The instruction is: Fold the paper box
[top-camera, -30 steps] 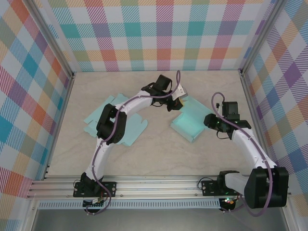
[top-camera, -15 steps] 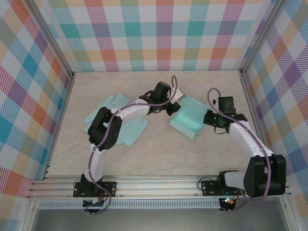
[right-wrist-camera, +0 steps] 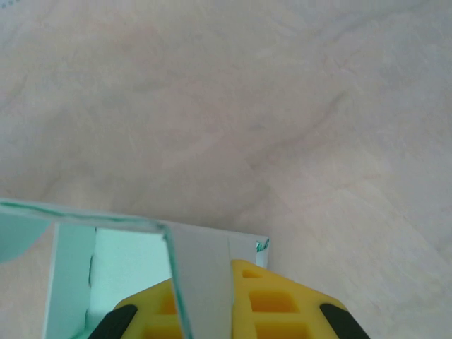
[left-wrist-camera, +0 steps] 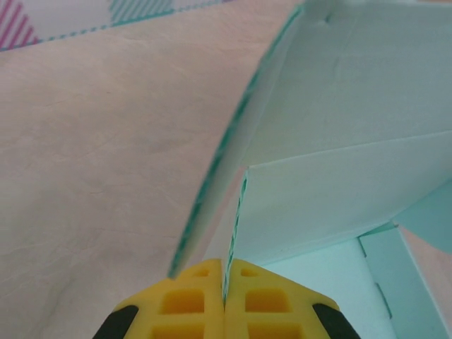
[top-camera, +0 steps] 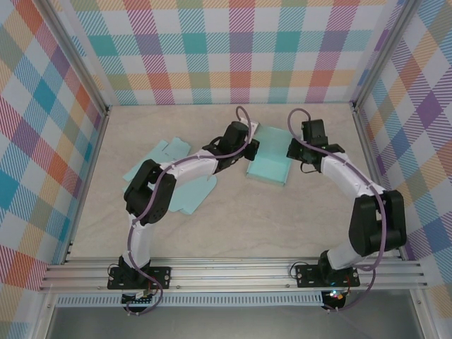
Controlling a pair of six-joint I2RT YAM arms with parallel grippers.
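Observation:
The teal paper box [top-camera: 268, 166] lies partly folded on the table, past the middle. My left gripper [top-camera: 248, 148] is at its left side, shut on the edge of an upright wall. In the left wrist view the yellow fingers [left-wrist-camera: 176, 304] of the left gripper [left-wrist-camera: 226, 267] pinch that thin edge, and the box panels [left-wrist-camera: 339, 92] rise to the right. My right gripper [top-camera: 296, 152] is at the box's right side. In the right wrist view the right gripper [right-wrist-camera: 208, 279] is shut on a pale wall flap [right-wrist-camera: 201, 268] of the box.
Two flat teal paper sheets lie to the left, one [top-camera: 164, 152] farther back and one [top-camera: 194, 192] nearer, under the left arm. Checked walls enclose the table on three sides. Bare marble tabletop [top-camera: 282, 219] extends in front of the box.
The right gripper moved back and left to the box's right wall and shut on it. The box shifted toward the back and turned. The left gripper stayed shut on its wall.

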